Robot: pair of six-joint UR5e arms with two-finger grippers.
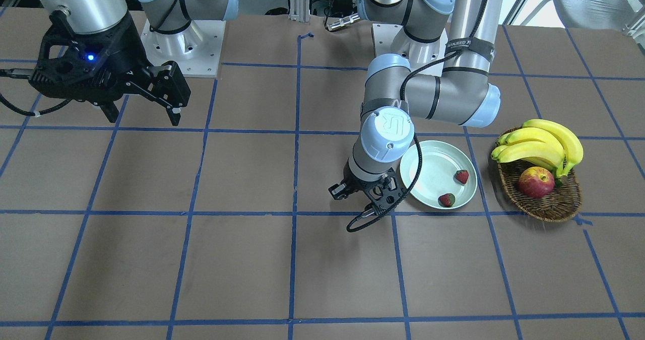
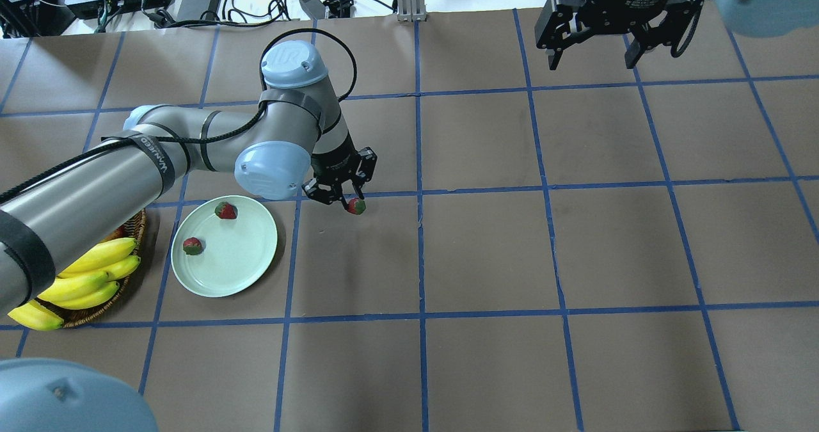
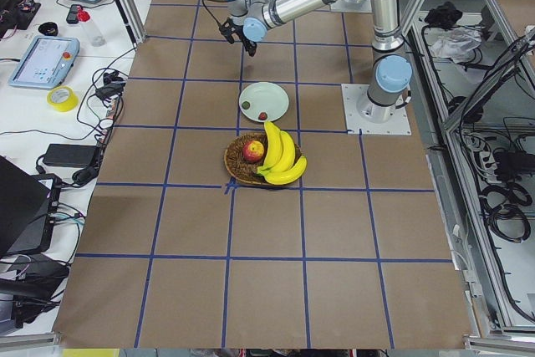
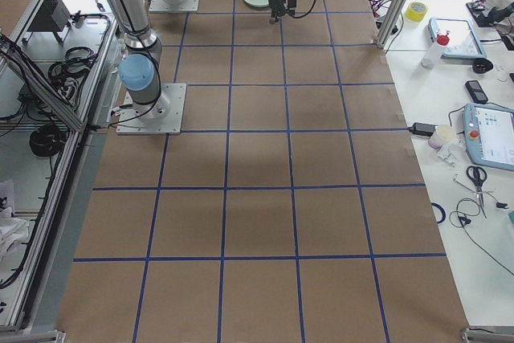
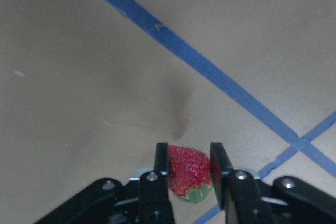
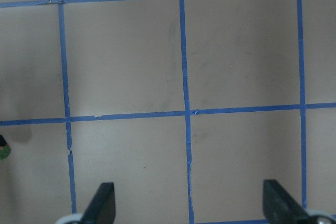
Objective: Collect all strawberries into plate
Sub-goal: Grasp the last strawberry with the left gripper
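My left gripper (image 2: 350, 200) is shut on a small red strawberry (image 2: 356, 206), held just above the brown table to the right of the plate. The left wrist view shows this strawberry (image 5: 188, 172) pinched between both fingers. In the front-facing view the left gripper (image 1: 359, 193) hides it. The mint-green plate (image 2: 240, 262) holds two more strawberries, one near its far rim (image 2: 225, 210) and one at its left (image 2: 192, 246). They also show in the front-facing view (image 1: 461, 177) (image 1: 446, 199) on the plate (image 1: 431, 166). My right gripper (image 2: 594, 57) is open and empty, high over the far right.
A brown wicker basket (image 1: 552, 204) with bananas (image 1: 539, 146) and a red-yellow apple (image 1: 535, 182) stands just beyond the plate, away from my left gripper. Blue tape lines grid the table. The right wrist view shows only bare table between its open fingers (image 6: 102, 203).
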